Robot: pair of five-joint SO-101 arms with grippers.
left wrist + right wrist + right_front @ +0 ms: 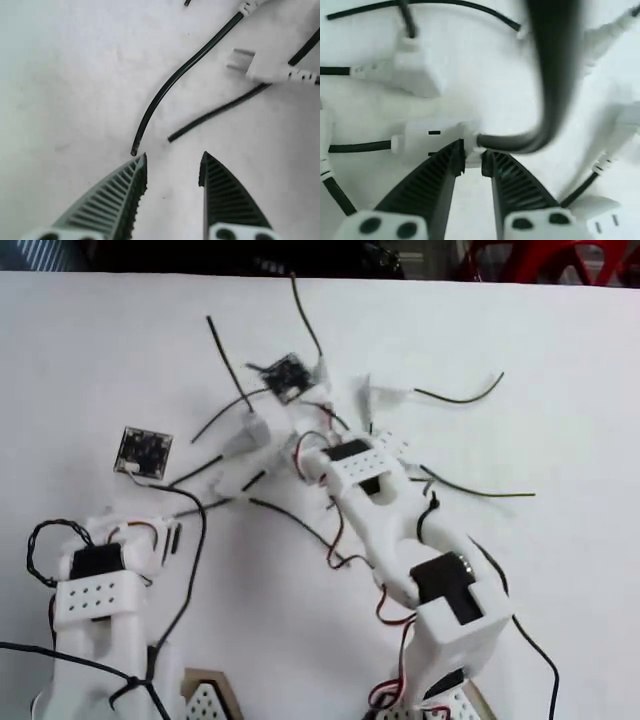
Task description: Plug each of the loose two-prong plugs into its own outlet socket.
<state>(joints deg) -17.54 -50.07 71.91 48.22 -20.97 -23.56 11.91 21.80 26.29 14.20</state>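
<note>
Two-prong plug beside outlet socket, pinched in right jaws, left jaws apart

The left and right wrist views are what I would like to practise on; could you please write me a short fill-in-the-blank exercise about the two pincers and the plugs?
1. The left pincer is ___, with nothing between its fingers.
2. The loose white plug lying on the table beyond it has ___ prongs.
3. The right pincer is shut on a second plug, whose cable is ___ in colour.

Missing words: open; two; black.
</note>
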